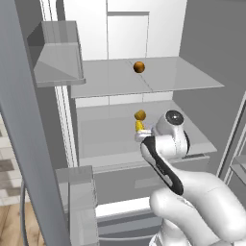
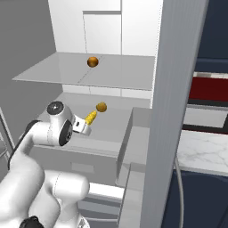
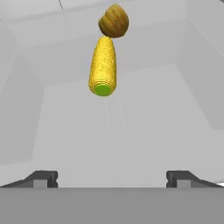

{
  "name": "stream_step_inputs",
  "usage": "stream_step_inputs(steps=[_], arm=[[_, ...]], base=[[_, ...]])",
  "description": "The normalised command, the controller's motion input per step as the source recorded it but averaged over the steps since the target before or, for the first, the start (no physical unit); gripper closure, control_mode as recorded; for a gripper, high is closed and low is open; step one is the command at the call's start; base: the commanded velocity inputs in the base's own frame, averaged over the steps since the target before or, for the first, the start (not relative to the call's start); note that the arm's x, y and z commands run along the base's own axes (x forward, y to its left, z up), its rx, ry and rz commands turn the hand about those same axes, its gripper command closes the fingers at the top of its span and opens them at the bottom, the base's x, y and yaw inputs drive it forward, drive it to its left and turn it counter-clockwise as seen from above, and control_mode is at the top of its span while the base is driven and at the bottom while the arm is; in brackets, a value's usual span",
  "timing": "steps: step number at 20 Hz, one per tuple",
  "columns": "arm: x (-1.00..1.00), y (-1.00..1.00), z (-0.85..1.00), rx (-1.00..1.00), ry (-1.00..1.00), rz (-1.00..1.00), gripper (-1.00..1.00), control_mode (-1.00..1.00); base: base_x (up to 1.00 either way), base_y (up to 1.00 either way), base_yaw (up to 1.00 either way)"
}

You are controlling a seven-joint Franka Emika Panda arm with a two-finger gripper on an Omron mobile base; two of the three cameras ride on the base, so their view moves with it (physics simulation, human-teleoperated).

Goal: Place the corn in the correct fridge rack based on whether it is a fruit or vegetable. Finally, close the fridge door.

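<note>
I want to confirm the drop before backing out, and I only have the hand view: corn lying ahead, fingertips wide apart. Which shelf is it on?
Observer: The corn lies on the fridge rack, the wide lower shelf above the grey drawer. A thinner shelf hangs above it.
Operator: Is the brown ball at its far end the only one?
Observer: No, a second brown ball sits on that thinner shelf.
Operator: And the door?
Observer: The fridge door stands open, with its bins beside the arm.
</note>
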Motion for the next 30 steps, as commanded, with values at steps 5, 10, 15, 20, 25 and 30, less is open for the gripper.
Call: stream_step_inputs(steps=[5,10,15,20,25,30], arm=[[-0.96,-0.01,0.44,0.01,0.0,-0.07,-1.0,-1.0],[-0.87,-0.04,0.4,0.0,0.0,-0.09,-1.0,-1.0],[-0.61,-0.1,0.17,0.0,0.05,-0.06,-1.0,-1.0],[-0.43,-0.06,0.01,0.01,0.02,-0.02,-1.0,1.0],[0.0,0.0,0.0,0.0,0.0,0.0,-1.0,1.0],[0.0,0.0,0.0,0.0,0.0,0.0,-1.0,1.0]], base=[[0.0,0.0,0.0],[0.0,0.0,0.0],[0.0,0.0,0.0],[-0.38,0.0,-0.02],[-0.94,0.0,-0.04],[-0.57,0.0,0.0]])
